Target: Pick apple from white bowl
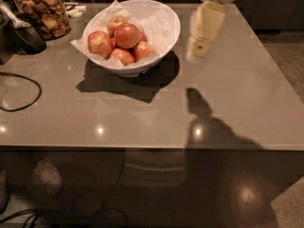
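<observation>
The white bowl [164, 30] stands on the grey table at the back, left of centre, lined with crinkled white paper. It holds several apples. The apple [127, 35], deep red and glossy, sits on top in the middle of the pile. A paler yellow-topped apple [116, 23] lies behind it and a blotched red one [99, 43] to its left. My gripper [198, 51] hangs above the table just right of the bowl, its cream fingers pointing down, clear of the apples.
A glass jar of brown snacks [43, 12] stands at the back left, with a dark utensil [26, 32] beside it. A black cable [19, 91] loops at the left edge. The table's front edge [142, 147] runs across the middle.
</observation>
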Robot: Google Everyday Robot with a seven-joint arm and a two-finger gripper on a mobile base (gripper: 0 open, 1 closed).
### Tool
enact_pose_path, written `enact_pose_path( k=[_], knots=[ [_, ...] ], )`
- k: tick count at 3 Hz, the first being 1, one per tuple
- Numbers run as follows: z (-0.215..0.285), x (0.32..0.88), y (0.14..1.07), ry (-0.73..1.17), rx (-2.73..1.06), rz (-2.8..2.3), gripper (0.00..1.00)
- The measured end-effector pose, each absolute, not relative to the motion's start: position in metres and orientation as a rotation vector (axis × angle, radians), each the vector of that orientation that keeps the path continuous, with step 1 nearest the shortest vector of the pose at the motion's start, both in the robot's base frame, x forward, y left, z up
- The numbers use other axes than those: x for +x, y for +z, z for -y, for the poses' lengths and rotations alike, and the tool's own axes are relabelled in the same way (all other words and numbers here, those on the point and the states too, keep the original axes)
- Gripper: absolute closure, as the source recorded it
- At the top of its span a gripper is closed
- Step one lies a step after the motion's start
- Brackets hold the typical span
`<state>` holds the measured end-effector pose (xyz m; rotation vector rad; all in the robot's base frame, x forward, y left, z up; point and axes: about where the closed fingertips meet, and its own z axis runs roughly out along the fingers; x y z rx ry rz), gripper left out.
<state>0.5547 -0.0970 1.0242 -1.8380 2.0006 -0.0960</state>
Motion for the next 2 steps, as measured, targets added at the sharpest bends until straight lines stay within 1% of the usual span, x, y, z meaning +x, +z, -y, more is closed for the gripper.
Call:
enact_pose_path(
  k=[1,2],
  knots=[
    [0.0535,0.6108,1.0188,-0.068,-1.833,-2.021,0.00],
    [0.0491,0.6152,1.0220,-0.072,-1.821,-2.001,0.00]
  ],
)
